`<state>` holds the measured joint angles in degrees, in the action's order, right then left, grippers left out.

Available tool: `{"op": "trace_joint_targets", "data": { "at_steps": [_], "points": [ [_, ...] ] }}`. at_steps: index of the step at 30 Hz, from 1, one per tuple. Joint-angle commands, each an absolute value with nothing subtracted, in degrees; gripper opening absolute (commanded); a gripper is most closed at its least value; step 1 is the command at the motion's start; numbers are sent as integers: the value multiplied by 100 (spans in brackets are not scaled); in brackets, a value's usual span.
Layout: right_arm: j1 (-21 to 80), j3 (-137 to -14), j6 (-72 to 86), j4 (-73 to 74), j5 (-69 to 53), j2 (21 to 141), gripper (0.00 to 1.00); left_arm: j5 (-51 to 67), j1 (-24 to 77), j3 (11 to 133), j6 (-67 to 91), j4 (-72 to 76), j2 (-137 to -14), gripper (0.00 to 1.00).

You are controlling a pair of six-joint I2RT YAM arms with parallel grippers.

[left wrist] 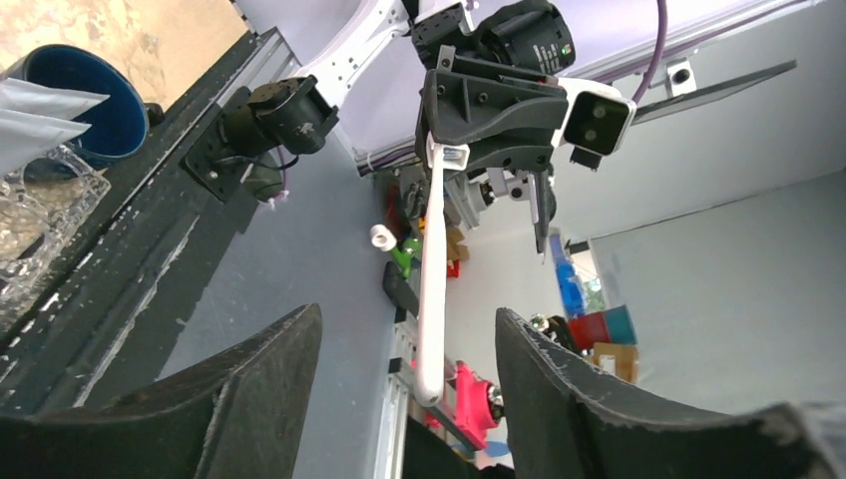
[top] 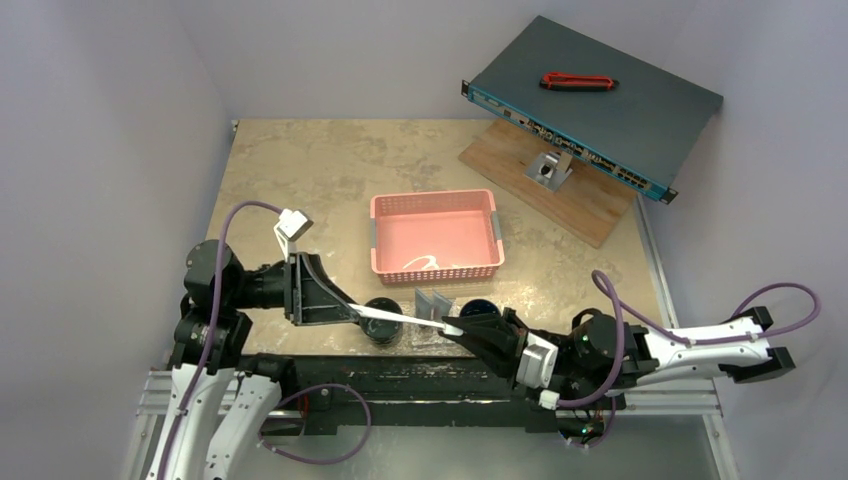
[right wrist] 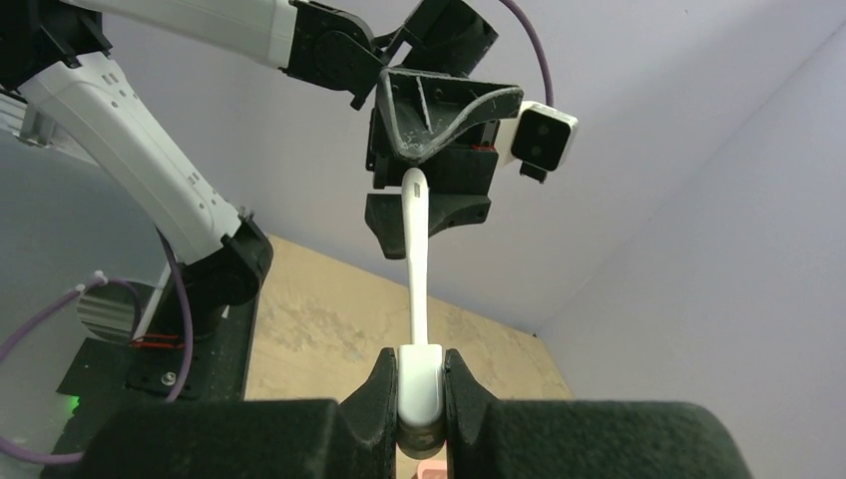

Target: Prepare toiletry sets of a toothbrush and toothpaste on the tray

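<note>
A white toothbrush [top: 405,319] hangs level in the air between my two grippers, above the table's near edge. My right gripper [right wrist: 419,359] is shut on one end of it, with the fingers [right wrist: 384,384] pressed against both sides. My left gripper [left wrist: 407,311] is open, and the toothbrush's rounded handle end [left wrist: 431,329] sits free in the gap between its jaws. Pale grey toothpaste tubes [top: 432,303] stand just behind the toothbrush, between two dark mugs [top: 382,322]. In the left wrist view a bit of the clear tray [left wrist: 45,225] shows beside a blue mug [left wrist: 95,95].
A pink slotted basket [top: 435,235] sits mid-table with something white inside. At the back right a dark network switch [top: 600,100] carrying a red tool [top: 578,81] leans on a wooden board [top: 560,190]. Purple-grey walls close in on both sides.
</note>
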<state>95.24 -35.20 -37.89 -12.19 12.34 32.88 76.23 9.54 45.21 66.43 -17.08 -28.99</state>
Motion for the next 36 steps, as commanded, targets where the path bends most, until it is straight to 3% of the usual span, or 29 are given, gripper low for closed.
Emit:
{"op": "trace_joint_targets", "data": {
  "at_steps": [1, 6, 18, 26, 36],
  "points": [
    [9545, -3944, -3553, -1038, 1366, 3343, 0, 7400, 985, 4939, 5562, -2847, -3117, 66],
    [9545, -4347, -3229, -334, 1480, 3443, 0, 6915, 976, 5138, 4679, -3826, -3313, 70],
    [9545, -5753, -1266, 2152, 2030, 4020, 0, 6085, 970, 5301, 3921, -4452, -3419, 71],
    [9545, -6682, 747, 3793, 2443, 4641, 0, 4527, 958, 5596, 3253, -5292, -3118, 71],
    [9545, -7810, 2911, 6052, 2862, 5429, 0, 4374, 958, 5488, 2863, -5386, -3057, 71]
  ]
}}
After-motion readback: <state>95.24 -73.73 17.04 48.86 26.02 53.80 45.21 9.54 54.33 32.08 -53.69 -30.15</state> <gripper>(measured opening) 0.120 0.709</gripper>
